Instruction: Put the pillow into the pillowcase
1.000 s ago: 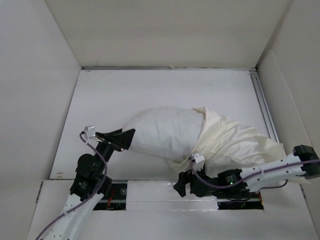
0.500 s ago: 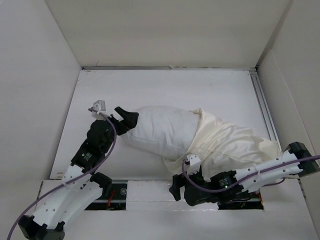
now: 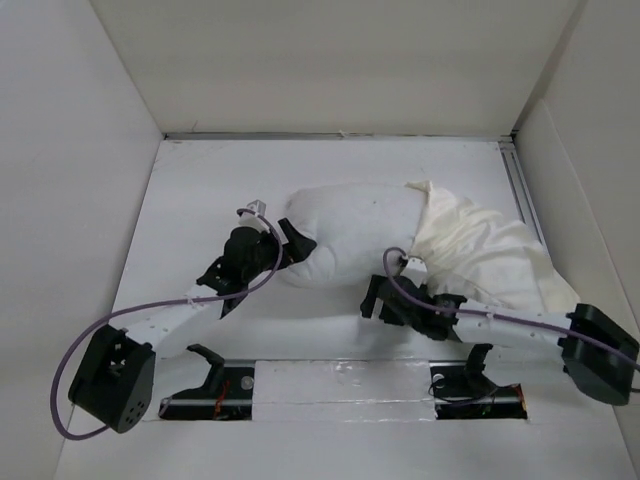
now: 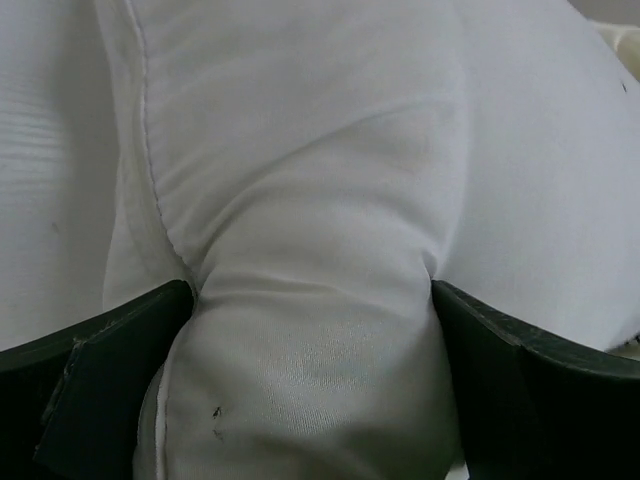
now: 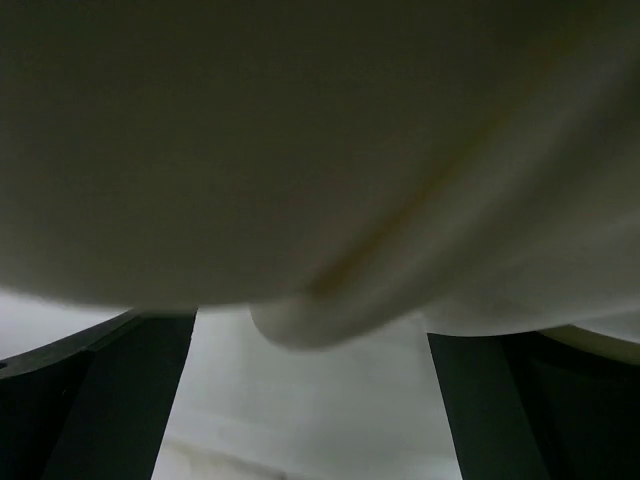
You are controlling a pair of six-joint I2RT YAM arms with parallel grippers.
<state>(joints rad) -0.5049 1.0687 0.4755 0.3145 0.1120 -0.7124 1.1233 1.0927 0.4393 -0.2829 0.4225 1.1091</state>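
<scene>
The white pillow lies across the middle of the table, its right end inside the cream pillowcase, which trails toward the right. My left gripper is open around the pillow's left end. In the left wrist view the pillow bulges between the two dark fingers, with the left gripper open around it. My right gripper sits low at the pillow's front edge, open and empty. In the right wrist view the right gripper has bare table between its jaws and dim fabric hanging just above.
White walls enclose the table on the left, back and right. A metal rail runs along the right side. The raised front ledge lies near the arm bases.
My left arm has reached far forward and right, pushing the pillow away and to the right. The pillowcase shifted with it. My right gripper moved from the front ledge up to the pillow's front edge.
</scene>
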